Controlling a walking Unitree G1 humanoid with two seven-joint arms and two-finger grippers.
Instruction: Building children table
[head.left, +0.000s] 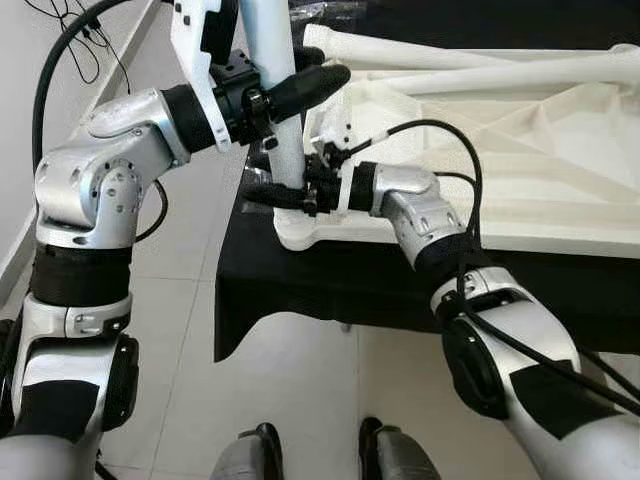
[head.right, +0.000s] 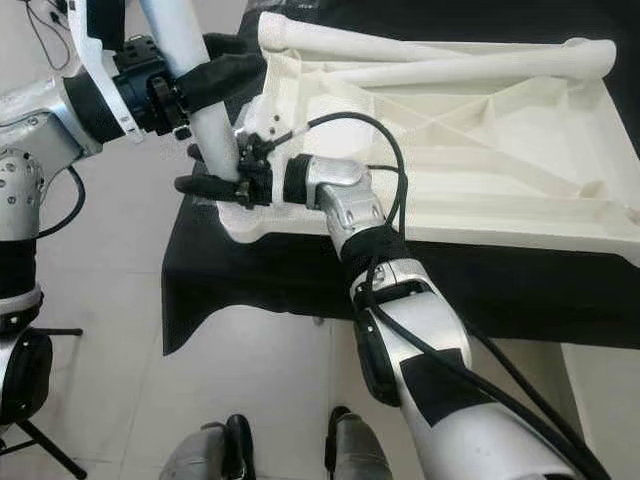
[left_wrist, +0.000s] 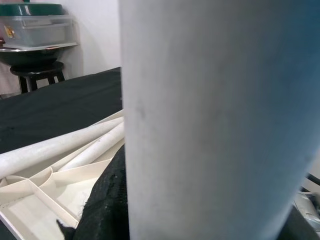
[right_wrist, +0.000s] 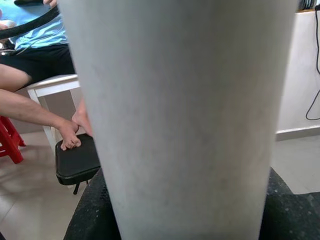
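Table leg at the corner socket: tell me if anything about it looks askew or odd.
The table leg leans slightly rather than standing square to the upturned tabletop. Both the left end effector and right end effector grip it at the corner. Nothing looks damaged.

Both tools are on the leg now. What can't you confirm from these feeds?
- Leg seating in the tabletop corner socket: right tool covers the joint.
- Leg's top end: cut off by the head views' upper edge.
- Left tool contact: leg blocks the wrist view.
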